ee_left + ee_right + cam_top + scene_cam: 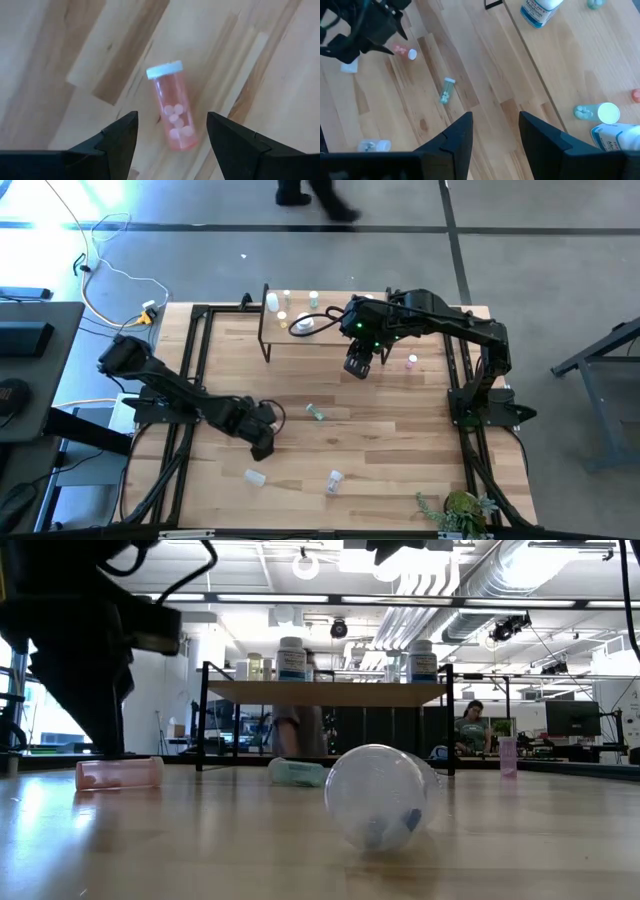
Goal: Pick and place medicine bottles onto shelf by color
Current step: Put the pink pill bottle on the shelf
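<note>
Both arms over the tabletop [400, 440], sorting part done. The left gripper [172, 135] hangs low over a pink bottle [173, 107] lying on its side near the tabletop's front-left; its jaws stand wide, one to each side of the bottle, holding nothing. The bottle's white cap points away from the gripper, pale tablets showing through the wall. The step in hand is judged to be the pick of this bottle — approach made, grasp not yet closed.

The right gripper [495, 132] hovers beside the shelf [300, 338] at the tabletop's rear, jaws partly open and empty.

On the shelf stand several white bottles [272, 302], with smaller ones among them. Loose on the tabletop: a green bottle [316, 413] near the middle, a clear bottle [334, 480] and a second clear one [254, 476] toward the front, and a small pink bottle [412, 362] standing just right of the shelf.

The next move likely calls for a short descent, jaws closing across the bottle's body, not its cap — then a lift and carry to the shelf. A round body on its side may roll if one finger touches first.
</note>
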`<state>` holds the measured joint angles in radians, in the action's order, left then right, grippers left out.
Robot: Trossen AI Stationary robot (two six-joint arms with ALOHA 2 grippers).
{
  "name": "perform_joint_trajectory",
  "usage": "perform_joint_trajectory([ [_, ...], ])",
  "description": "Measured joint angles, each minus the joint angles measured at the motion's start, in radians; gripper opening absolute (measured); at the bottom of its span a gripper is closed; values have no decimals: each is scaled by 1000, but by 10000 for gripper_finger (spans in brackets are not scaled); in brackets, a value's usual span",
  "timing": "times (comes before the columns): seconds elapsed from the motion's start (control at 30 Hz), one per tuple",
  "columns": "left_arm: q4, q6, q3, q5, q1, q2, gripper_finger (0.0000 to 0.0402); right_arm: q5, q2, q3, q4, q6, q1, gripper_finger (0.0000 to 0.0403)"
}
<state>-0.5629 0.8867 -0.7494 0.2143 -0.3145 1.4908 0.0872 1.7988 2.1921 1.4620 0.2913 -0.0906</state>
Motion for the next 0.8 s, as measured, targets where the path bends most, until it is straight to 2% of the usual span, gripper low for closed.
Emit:
perform_joint_trajectory([
  [0.33,11,2,0,-31,0,72,215,1,0,0,-4,0,0,151],
  [0.7,12,-53,0,-57,0,72,90,0,0,0,-10,0,0,151],
  [0.8,12,-82,0,-57,3,67,70,0,0,0,-10,0,0,151],
])
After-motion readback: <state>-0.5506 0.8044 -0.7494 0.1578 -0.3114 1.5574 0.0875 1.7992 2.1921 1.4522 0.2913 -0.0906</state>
